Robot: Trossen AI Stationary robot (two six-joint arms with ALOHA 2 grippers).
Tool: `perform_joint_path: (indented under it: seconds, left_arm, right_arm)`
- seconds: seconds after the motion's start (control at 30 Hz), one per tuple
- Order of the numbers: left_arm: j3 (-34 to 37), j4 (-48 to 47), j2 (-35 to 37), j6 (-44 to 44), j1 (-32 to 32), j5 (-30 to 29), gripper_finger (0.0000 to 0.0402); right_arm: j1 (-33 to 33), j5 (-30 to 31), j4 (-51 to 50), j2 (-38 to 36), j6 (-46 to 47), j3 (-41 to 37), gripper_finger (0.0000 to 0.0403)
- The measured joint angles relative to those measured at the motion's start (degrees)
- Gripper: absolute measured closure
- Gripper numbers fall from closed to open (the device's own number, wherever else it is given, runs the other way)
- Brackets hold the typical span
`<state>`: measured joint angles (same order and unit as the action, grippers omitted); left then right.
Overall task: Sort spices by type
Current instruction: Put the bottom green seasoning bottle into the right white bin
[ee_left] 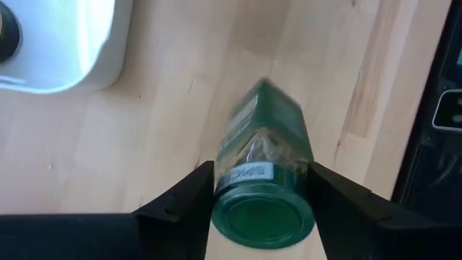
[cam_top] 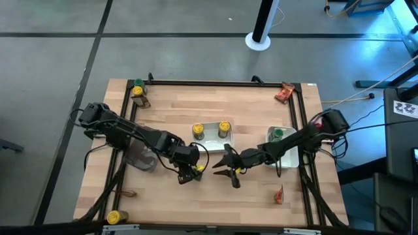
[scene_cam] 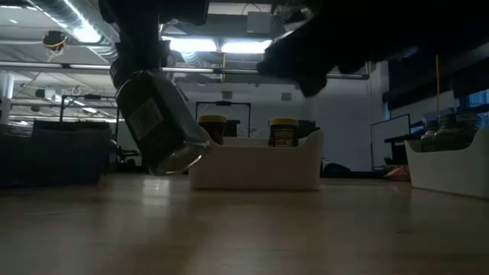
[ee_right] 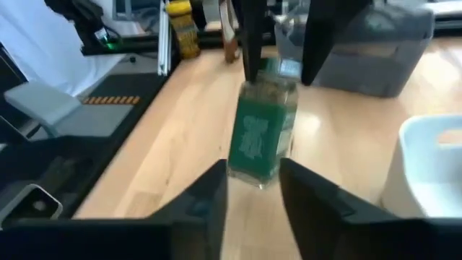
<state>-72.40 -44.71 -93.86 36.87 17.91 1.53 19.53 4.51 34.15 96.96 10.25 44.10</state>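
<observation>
The green-lidded jar (ee_left: 261,173) carries a green label with pale lettering too blurred to read, plus a small white sticker near the lid with script that cannot be made out. The left gripper (ee_left: 261,206) pinches this jar just under its lid, one dark finger (ee_left: 189,198) pressed to each side, and holds it tilted above the wooden bench (cam_top: 261,199) toward the front edge, a little left of centre. The right gripper (ee_right: 253,189) sits just beside the jar's bottom end, its fingers a little apart and still short of the base, not touching the glass. Behind the two grippers, a white tray (cam_top: 210,141) near the bench's middle holds two yellow-lidded jars (cam_top: 198,130), and a second tray (cam_top: 289,158) toward the right edge holds another green-lidded jar (cam_top: 277,134). Further jars stand at the back-left corner (cam_top: 138,91) and front-left corner (cam_top: 114,217); red-orange packets lie at the back-right corner (cam_top: 284,93) and near the front-right (cam_top: 279,195). A clear grey bin (cam_top: 138,156) rests near the left edge. The bench is pale planked wood in a black frame, on a grey floor; ceiling lights and ducts show beyond.
</observation>
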Motion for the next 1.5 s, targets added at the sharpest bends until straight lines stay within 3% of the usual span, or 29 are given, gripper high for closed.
perform_joint_path:
  seconds: [0.17, 0.3, 0.53, 0.87, 0.97, 1.27, 1.5]
  left_arm:
    - [0.00, 1.66, 0.00, -1.07, 0.00, -0.48, 0.0234]
    - [0.00, 1.84, 0.00, -1.80, -0.38, -0.99, 0.0256]
    - [0.00, 1.77, 0.00, -3.82, -0.42, -3.25, 0.0288]
    - [0.00, 4.75, 0.00, -5.85, -0.46, -3.16, 0.0290]
    - [0.00, 6.03, 0.00, -7.39, -0.44, -2.61, 0.0272]
    - [0.00, 11.04, -0.02, -9.58, -0.33, -2.15, 0.0170]
    - [0.00, 12.91, -0.02, -9.26, -0.62, -2.76, 0.0154]
  right_arm:
    - [-0.04, 1.25, 3.69, 3.58, -0.03, 0.09, 0.0351]
    - [-0.04, 2.51, 3.43, 4.25, -0.07, 0.13, 0.0378]
    - [-0.04, 2.56, 3.48, 4.25, -0.18, 0.17, 0.0384]
    - [-0.04, 2.56, 2.86, 4.25, -0.21, 0.17, 0.0384]
    - [-0.04, 2.56, 1.94, 4.25, -0.23, 0.17, 0.0384]
    - [-0.04, 2.56, 1.26, 4.25, -0.23, 0.17, 0.0384]
    - [-0.04, 2.56, 1.31, 4.23, -0.25, 0.17, 0.0384]
